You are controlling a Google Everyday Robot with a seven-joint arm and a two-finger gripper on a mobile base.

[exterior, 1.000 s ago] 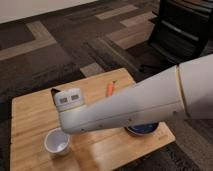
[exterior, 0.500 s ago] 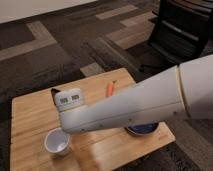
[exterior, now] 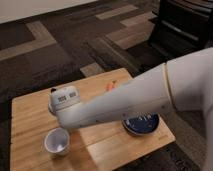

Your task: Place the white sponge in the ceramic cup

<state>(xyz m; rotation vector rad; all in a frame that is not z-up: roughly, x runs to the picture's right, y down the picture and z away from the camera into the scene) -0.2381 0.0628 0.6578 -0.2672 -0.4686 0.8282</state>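
Observation:
The ceramic cup (exterior: pixel 56 142) is small, round and white, and stands upright near the front left of the wooden table (exterior: pixel 30 120). My gripper (exterior: pixel 59 99) is at the end of the large white arm, over the table just behind and above the cup; the wrist housing covers it. The white sponge is hidden from view.
A dark blue bowl (exterior: pixel 142 124) sits at the front right, partly under my arm. A small orange object (exterior: pixel 111 85) lies near the table's back edge. A dark chair (exterior: pixel 187 25) stands at the back right. Patterned carpet surrounds the table.

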